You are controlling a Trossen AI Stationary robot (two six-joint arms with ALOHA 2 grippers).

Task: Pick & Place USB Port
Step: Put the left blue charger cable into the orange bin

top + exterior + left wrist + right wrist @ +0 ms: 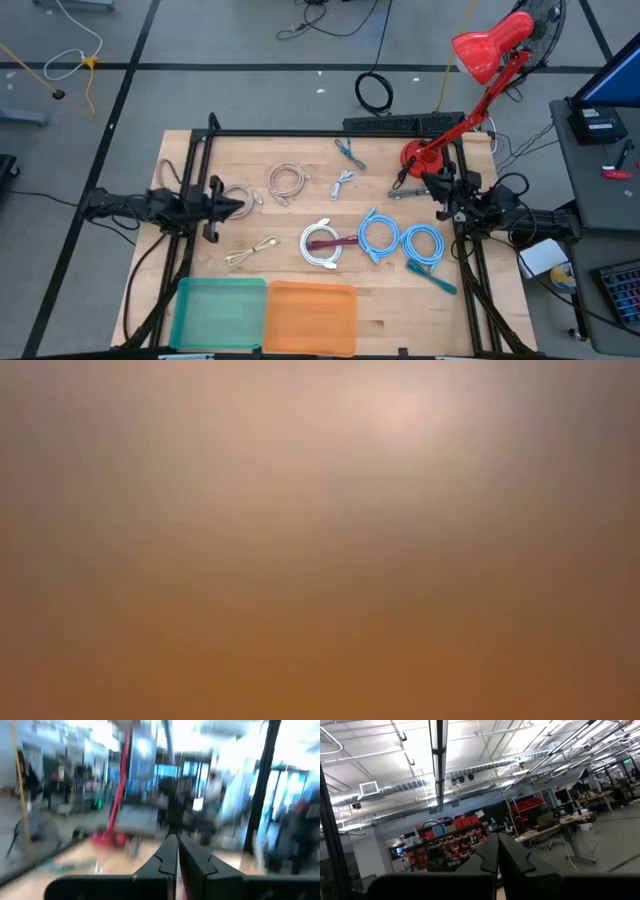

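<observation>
Several cables lie flat on the wooden table (390,300): two beige coils (288,183) (240,195), a loose beige cable (252,250), a white coil (322,243), two blue coils (380,235) (422,243), and teal cables (432,272) (348,152). My left gripper (243,207) (176,845) hovers shut at the table's left side beside a beige coil, holding nothing. My right gripper (430,182) (497,842) is shut at the right side, tipped upward, and also holds nothing.
A green tray (220,312) and an orange tray (311,315) stand at the near edge. A red desk lamp (420,155) stands at the far right, close to my right gripper. A black frame surrounds the table. The low view shows only an orange blur.
</observation>
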